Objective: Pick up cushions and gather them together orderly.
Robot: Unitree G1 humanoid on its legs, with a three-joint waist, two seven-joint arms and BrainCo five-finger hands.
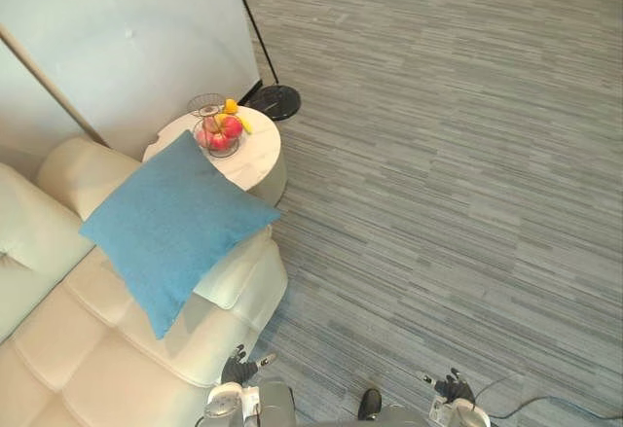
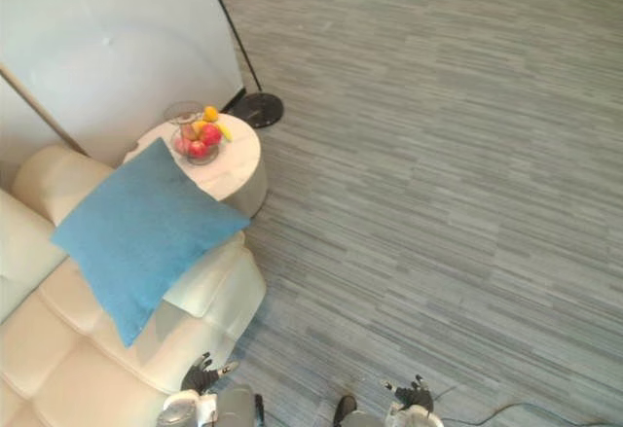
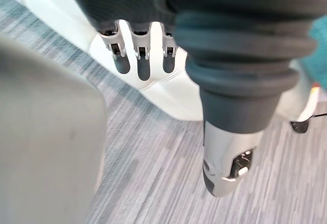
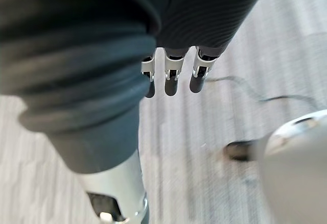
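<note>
Blue cushion [image 1: 175,223] on sofa [image 1: 58,339] | left hand [image 1: 237,367], right hand [image 1: 454,386] well apart | fingers [image 3: 144,63] straight, empty

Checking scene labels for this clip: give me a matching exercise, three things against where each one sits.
Things:
1. blue cushion
2. fruit bowl
3. black lamp base

Places:
A. on the grey carpet
B. on the round white table
C. on the cream sofa

Pairs: 1-C, 2-B, 3-A

Right hand [image 4: 172,78] — relaxed above carpet [image 4: 199,132]
</note>
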